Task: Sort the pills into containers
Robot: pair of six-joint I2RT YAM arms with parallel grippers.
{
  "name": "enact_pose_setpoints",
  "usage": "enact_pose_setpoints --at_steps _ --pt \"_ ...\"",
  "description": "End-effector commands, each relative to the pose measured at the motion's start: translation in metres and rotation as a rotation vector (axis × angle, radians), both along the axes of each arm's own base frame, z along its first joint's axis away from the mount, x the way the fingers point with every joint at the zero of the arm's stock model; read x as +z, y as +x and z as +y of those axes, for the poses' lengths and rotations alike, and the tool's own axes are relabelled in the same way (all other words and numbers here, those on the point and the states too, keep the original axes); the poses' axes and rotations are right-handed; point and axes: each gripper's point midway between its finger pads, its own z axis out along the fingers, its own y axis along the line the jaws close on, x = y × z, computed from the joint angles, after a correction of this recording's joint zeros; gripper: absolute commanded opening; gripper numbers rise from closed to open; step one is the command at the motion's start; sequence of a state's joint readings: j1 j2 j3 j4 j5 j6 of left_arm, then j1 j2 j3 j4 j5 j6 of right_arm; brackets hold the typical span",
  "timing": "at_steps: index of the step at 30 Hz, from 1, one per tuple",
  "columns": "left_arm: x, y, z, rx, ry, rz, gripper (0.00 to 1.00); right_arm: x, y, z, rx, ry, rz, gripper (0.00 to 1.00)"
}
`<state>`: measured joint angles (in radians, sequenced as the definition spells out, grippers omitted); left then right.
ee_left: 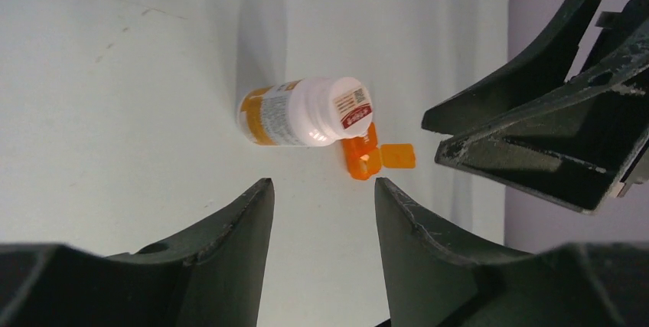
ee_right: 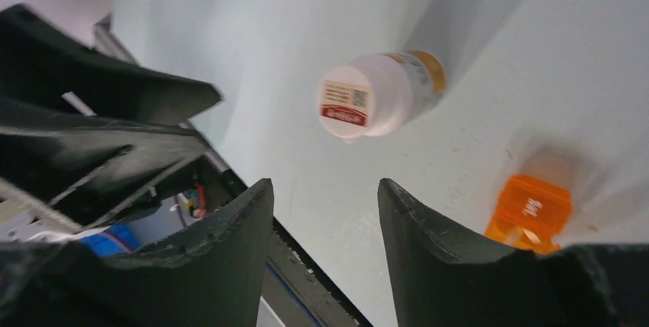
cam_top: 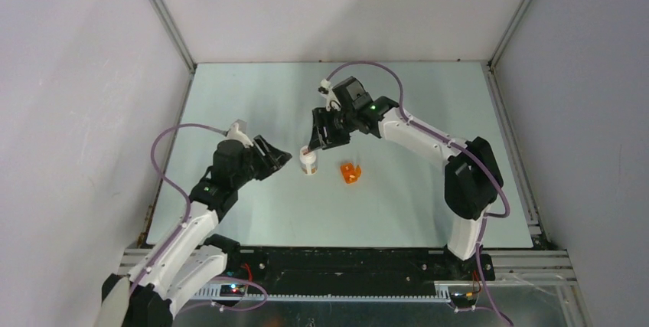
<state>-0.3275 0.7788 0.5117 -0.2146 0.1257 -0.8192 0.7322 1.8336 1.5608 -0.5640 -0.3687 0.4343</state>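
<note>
No legible text on pill bottle (ee_right: pixel 380 94).

The pill bottle (cam_top: pixel 309 161) is standing on the surface (cam_top: pixel 428 112) near its middle, a little to the left of centre in the top view. The boxy cup (cam_top: pixel 350 173) is sitting on the surface just to the right of the bottle and slightly nearer the arm bases, close to it but not touching. The left hand (cam_top: pixel 285 160) is hanging just left of the bottle, its fingers pointing toward it. The right hand (cam_top: pixel 317 142) is hanging behind and over the bottle, so the bottle is lying between the two hands, neither of them touching it.
</note>
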Motion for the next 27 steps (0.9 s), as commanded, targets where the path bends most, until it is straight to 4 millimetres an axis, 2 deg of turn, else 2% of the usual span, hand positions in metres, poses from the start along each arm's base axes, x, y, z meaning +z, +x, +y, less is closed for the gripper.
enact_pose_setpoints --at_steps 1,4,9,12,18,27 --pt "0.029 0.014 -0.023 -0.065 -0.127 -0.075 0.56 0.022 0.004 0.020 0.110 0.184 0.003 0.55" --pt "0.023 0.022 -0.031 -0.076 -0.163 -0.051 0.56 0.014 0.013 0.022 0.083 0.202 0.033 0.53" --pt "0.015 0.035 -0.043 -0.111 -0.172 -0.011 0.54 -0.004 0.017 0.020 0.078 0.173 0.071 0.50" --pt "0.012 0.039 -0.044 -0.114 -0.158 0.004 0.53 -0.016 0.022 0.017 0.055 0.159 0.100 0.49" --pt "-0.005 0.041 -0.041 -0.110 -0.107 0.046 0.52 -0.027 0.030 0.017 0.018 0.158 0.115 0.44" --pt "-0.017 0.045 -0.050 -0.133 -0.146 0.073 0.51 -0.040 0.023 0.017 0.026 0.162 0.140 0.40"
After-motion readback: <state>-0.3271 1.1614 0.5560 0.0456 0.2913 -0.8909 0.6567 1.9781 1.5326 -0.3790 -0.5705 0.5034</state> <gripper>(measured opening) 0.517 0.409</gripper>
